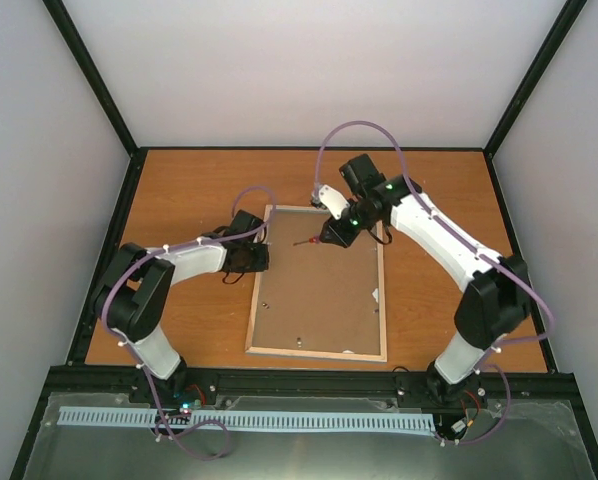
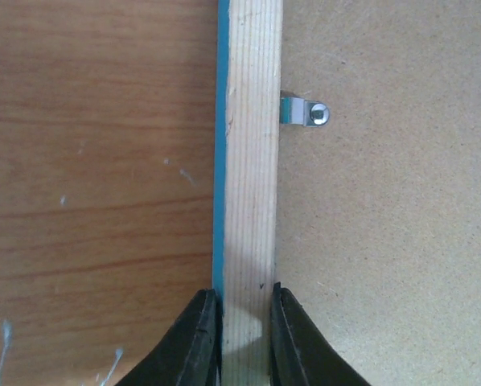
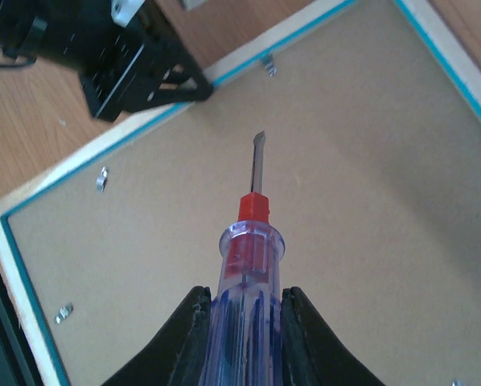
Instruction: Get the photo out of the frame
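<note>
The frame (image 1: 382, 290) lies face down on the table, its brown backing board (image 1: 319, 300) up and its pale wood edge (image 2: 252, 161) showing a thin blue side. The photo is hidden. My left gripper (image 1: 262, 258) is shut on the frame's left rail, one finger on each side, as the left wrist view (image 2: 245, 322) shows. My right gripper (image 3: 246, 297) is shut on a screwdriver (image 3: 248, 257) with a clear blue handle and red collar. Its tip hovers over the board's upper part (image 1: 307, 242), near the left gripper (image 3: 136, 68).
Small metal retaining clips sit along the frame's inner edge, one by the left rail (image 2: 309, 113) and others in the right wrist view (image 3: 102, 178) (image 3: 63, 314) (image 3: 269, 66). The wooden table (image 1: 199, 190) surrounds the frame. Black rails (image 1: 109, 250) and grey walls border it.
</note>
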`<state>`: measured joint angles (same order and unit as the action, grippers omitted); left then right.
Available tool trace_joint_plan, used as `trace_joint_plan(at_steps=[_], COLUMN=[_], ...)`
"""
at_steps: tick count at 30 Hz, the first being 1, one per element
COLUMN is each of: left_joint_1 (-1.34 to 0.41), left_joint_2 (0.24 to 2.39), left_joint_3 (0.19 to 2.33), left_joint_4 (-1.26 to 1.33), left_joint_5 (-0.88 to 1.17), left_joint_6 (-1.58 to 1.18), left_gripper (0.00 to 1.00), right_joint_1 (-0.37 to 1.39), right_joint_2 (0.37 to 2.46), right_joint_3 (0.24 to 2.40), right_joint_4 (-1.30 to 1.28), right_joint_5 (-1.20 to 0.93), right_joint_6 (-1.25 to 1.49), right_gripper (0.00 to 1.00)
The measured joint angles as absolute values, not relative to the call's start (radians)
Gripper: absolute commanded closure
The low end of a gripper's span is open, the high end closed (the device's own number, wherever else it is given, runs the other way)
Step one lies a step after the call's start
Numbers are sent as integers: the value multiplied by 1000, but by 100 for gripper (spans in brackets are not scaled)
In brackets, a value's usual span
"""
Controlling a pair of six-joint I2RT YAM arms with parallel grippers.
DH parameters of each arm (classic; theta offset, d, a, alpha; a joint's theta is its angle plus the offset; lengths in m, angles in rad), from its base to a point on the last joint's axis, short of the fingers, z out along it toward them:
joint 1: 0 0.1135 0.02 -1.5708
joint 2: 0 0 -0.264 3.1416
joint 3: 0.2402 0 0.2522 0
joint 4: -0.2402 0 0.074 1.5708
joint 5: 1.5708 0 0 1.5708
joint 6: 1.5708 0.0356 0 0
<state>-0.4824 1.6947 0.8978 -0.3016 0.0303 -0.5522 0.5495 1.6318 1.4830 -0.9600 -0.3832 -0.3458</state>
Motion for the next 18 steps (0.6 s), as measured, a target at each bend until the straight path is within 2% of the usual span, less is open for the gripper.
trace_joint_plan(at_steps=[10, 18], left_joint_1=[-482, -484], left_joint_2=[1583, 1553], left_joint_3=[772, 733], left_joint_4=[-279, -253], left_joint_5=[27, 27], left_joint_6=[-593, -612], left_gripper=[92, 95], right_joint_1=[592, 645], right_joint_2=[1855, 1965], right_joint_3=[1700, 1769], right_joint_4=[-953, -956], right_joint_5=[-413, -427], right_joint_6=[-292, -287], right_gripper=[97, 97])
